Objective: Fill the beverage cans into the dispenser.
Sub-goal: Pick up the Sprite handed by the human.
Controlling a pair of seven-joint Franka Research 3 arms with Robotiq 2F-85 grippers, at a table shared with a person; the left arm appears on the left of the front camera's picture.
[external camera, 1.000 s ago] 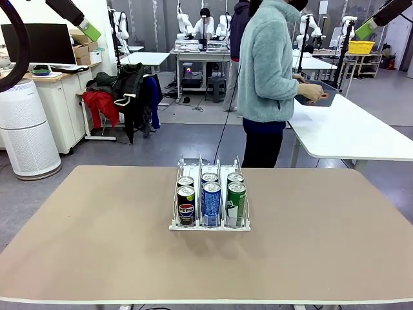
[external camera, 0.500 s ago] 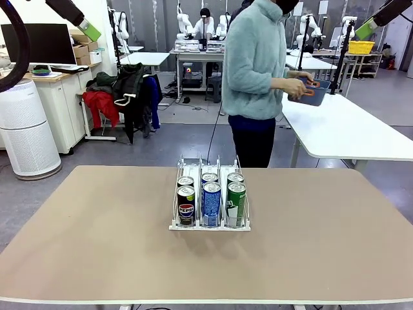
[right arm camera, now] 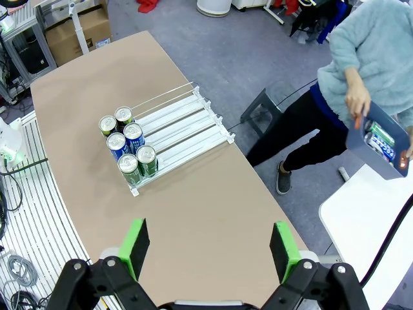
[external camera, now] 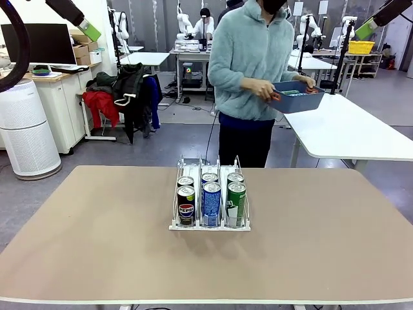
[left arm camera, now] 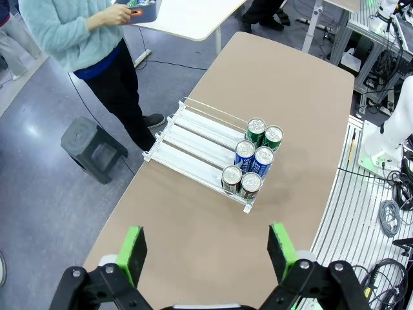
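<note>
The dispenser stands in the middle of the tan table, its three lanes running away from me. Several beverage cans fill the near ends of the lanes: Pepsi-marked on the left, blue-and-white in the middle, green on the right. From high above, the left wrist view has the dispenser and cans far below my open, empty left gripper. My right gripper also hangs open and empty high over the dispenser and cans.
A person stands at the table's far side, holding a dark blue bin with cans in it. A white side table is at the back right. A grey stool sits on the floor beside the table's far edge.
The person has turned from the white side table towards my table and lifted the dark blue bin. Both arms and the cans in the dispenser have stayed still.
</note>
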